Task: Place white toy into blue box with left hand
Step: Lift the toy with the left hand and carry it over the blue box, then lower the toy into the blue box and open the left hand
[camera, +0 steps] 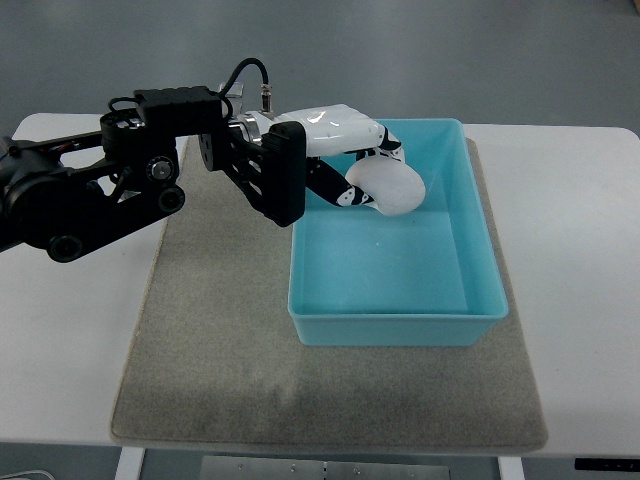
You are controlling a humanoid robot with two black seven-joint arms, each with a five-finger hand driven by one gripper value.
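Note:
My left arm reaches in from the left edge across the mat, and its white-backed left hand [375, 175] hangs over the far left part of the blue box [395, 325]. The fingers [350, 192] curl around a smooth white toy [392, 186], an egg-like rounded shape. The toy hangs above the box's inside, near its back wall, and I cannot tell whether it touches the floor of the box. The box is a light blue rectangular bin, open on top, with nothing else inside it. The right arm is out of sight.
The box sits on a grey-beige felt mat [210, 370] that lies on a white table [70, 340]. The black forearm and its cable [245, 75] span the mat's far left corner.

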